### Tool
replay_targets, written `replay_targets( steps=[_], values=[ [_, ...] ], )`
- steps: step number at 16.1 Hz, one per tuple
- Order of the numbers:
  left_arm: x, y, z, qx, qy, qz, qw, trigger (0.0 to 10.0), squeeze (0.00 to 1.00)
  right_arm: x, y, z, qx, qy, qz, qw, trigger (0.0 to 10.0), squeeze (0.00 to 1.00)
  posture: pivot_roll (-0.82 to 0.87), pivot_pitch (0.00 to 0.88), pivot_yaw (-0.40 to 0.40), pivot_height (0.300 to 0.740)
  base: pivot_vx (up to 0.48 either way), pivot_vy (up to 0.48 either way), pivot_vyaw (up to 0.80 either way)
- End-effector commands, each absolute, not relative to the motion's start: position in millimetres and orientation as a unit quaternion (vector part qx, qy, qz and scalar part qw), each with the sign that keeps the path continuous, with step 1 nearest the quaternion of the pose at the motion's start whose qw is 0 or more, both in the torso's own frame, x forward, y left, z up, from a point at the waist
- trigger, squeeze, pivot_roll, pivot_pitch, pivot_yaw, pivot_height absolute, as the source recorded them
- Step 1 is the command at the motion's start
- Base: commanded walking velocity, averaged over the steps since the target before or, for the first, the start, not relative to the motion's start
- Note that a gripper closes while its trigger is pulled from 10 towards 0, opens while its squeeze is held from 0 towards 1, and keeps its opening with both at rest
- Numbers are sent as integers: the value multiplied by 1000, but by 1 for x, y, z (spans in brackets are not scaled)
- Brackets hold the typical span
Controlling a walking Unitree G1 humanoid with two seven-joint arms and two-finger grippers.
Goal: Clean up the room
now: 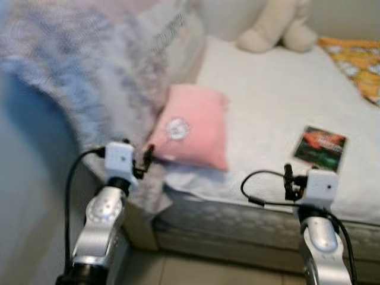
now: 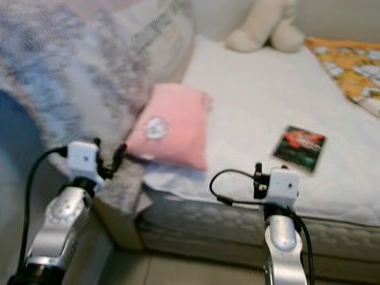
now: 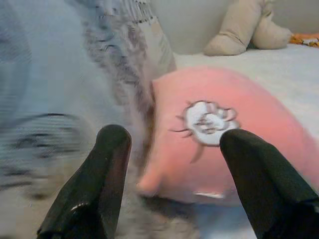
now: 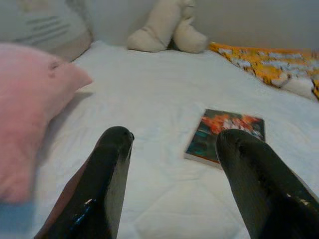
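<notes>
A pink pillow (image 1: 193,126) with a white emblem lies near the front left edge of the white bed (image 1: 267,89). My left gripper (image 3: 172,164) is open just in front of the pillow's near corner, beside a fuzzy blue-grey blanket (image 1: 89,65). A dark book (image 1: 320,147) with a red and green cover lies flat on the bed's right part. My right gripper (image 4: 174,169) is open at the bed's front edge, a short way before the book (image 4: 227,132).
A cream plush toy (image 1: 279,27) sits at the head of the bed. An orange patterned cloth (image 1: 359,62) covers the far right side. A striped pillow (image 1: 172,35) leans behind the blanket. Tiled floor (image 1: 208,270) lies below the mattress edge.
</notes>
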State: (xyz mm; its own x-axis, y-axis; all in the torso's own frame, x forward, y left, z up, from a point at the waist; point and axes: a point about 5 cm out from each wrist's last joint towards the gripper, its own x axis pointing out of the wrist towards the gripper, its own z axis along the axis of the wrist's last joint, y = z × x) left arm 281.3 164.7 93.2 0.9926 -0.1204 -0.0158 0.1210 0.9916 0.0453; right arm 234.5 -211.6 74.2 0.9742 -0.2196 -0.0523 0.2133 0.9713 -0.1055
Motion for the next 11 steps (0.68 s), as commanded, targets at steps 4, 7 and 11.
replay_targets(
  steps=[4, 7, 11],
  values=[
    [278, 161, 88, 6, 12, -55, 998, 10000, 0, 231, -220, 70, -75, 36, -117, 990, 10000, 1000, -79, 0, 22, 740, 0, -461, 0],
    [280, 160, 86, -9, 17, -50, 999, 10000, 0, 233, -220, 70, -79, 36, -109, 990, 10000, 1000, -83, 0, 21, 740, 0, -461, 0],
    [252, 176, 64, -11, 55, -71, 996, 10000, 0, 231, -213, 74, -100, 33, -58, 993, 10000, 1000, -111, 0, 11, 740, 0, -458, 0]
  ],
)
